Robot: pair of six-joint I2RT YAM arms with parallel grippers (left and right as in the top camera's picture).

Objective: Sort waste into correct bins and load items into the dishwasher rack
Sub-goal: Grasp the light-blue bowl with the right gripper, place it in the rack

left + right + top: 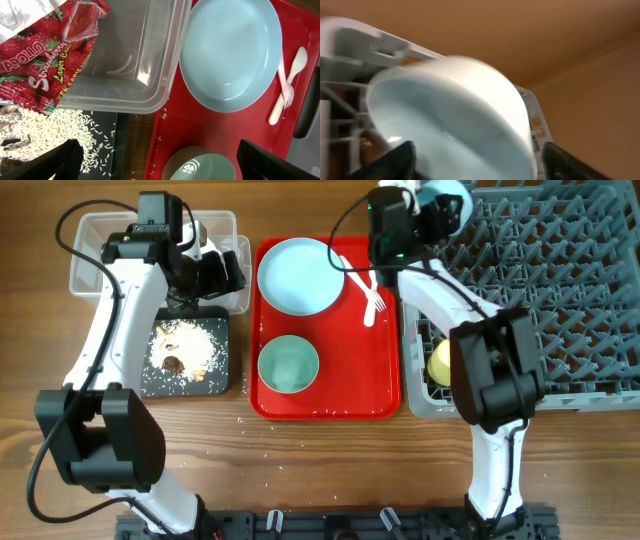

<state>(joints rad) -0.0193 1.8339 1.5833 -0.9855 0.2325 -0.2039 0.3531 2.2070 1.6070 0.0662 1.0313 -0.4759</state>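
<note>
My left gripper (222, 272) (167, 161) is open and empty, over the right part of the clear tub. The red-and-white wrapper (47, 55) lies in the clear tub (95, 255) (145, 60). Beige food scraps (185, 352) lie on the black tray. A light blue plate (300, 275) (230, 50), a pale green bowl (288, 365) (200, 167) and a white fork and spoon (368, 290) (287, 85) sit on the red tray. My right gripper (440, 215) (480, 161) is open around a light blue bowl (450, 115) at the grey rack's (560, 300) far left corner. A yellow cup (440, 362) sits in the rack.
The red serving tray (325, 402) lies between the bins and the rack. Loose rice-like grains (90, 140) lie scattered on the black tray and on the wood next to it. The rack's upright pegs fill the right side.
</note>
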